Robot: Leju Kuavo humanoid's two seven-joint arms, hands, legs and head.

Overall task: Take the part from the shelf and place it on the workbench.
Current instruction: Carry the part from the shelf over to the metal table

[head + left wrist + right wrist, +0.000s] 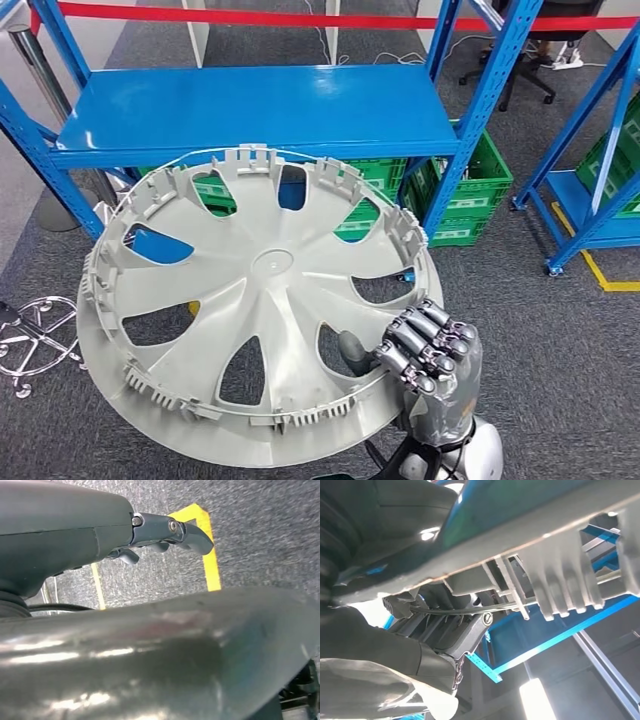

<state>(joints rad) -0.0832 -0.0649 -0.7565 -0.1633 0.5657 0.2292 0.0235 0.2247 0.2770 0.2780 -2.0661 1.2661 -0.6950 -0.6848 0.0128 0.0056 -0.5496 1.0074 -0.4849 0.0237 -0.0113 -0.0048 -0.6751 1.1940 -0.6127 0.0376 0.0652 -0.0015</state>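
While the blue shelf (pixel 249 105) stands bare across the upper frame, the grey hubcap (pixel 256 300) fills the centre, off it. My right hand (pixel 430 350) grasps its lower-right rim; I cannot tell what my left hand (pixel 166 532) does. I'd keep the hubcap level and turn slowly toward the workbench. I read no writing.
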